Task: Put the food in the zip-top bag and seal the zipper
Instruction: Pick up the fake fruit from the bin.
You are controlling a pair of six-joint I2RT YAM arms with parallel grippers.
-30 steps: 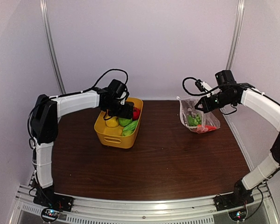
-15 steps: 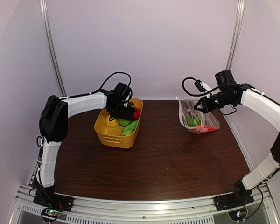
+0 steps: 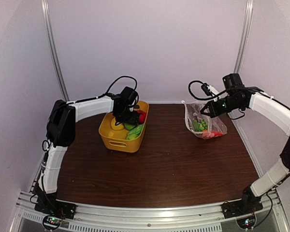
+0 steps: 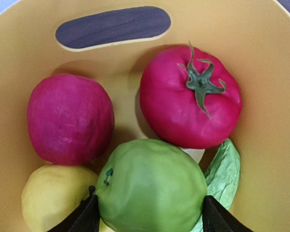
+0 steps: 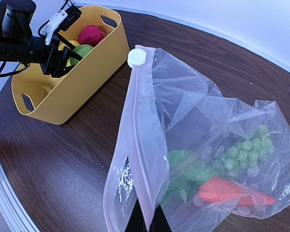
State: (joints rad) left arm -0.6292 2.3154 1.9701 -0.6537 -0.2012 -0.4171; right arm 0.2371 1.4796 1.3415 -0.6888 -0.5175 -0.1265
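Since a second ago the left gripper (image 4: 150,213) has dropped into the basket (image 3: 117,140) at far left, jaws apart around the green apple (image 4: 150,186). The right gripper (image 5: 146,223) stays clamped on the zipper (image 5: 144,145), holding the bag (image 5: 198,116) with grapes (image 5: 244,150) at far right.

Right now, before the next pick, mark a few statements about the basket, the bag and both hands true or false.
The left hand has its fingers either side of the green apple. True.
The zip-top bag is empty. False: grapes and a carrot lie inside.
The right hand pinches the zipper. True.
The tomato is inside the bag. False: it sits in the yellow basket.
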